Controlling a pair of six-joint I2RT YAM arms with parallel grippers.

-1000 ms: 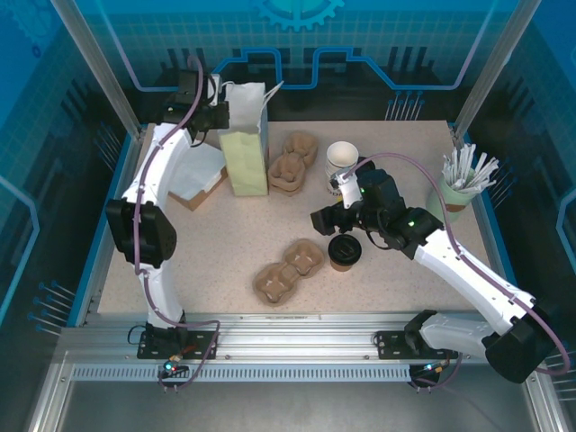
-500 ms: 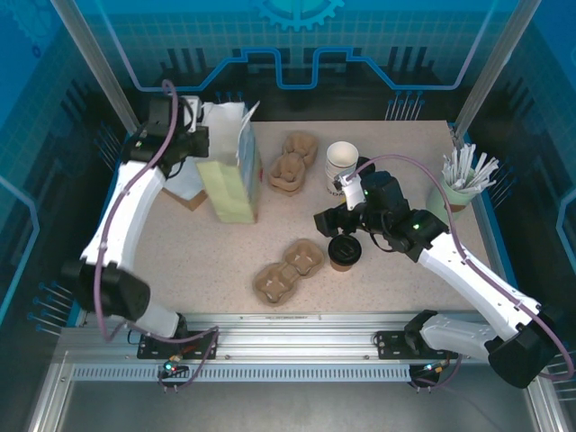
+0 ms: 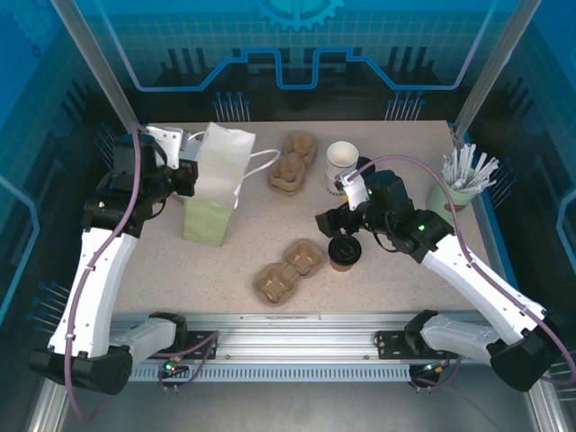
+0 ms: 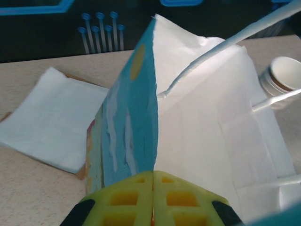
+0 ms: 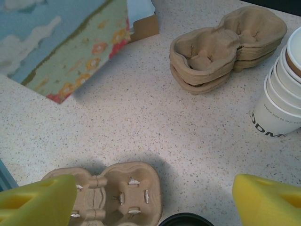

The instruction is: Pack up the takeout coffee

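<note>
Bright and even from above across the table (image 3: pixel 225 261). Soft, short shadows beside the paper bag (image 3: pixel 205 216) and around the stacked cup carriers (image 5: pixel 221 47). Dim and bluish beyond the table edges. Sharp from the top camera. Blurred low in both wrist views, on the left fingers (image 4: pixel 127 202) and right fingers (image 5: pixel 37 200), very close to the lens.

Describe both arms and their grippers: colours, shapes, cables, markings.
The left arm and right arm have glossy white links with black joints and black wrist housings. A thin mauve cable loops along each. A small green light glows near the right wrist. The left gripper and right gripper have yellow fingers, with square grid recesses on the left.
</note>
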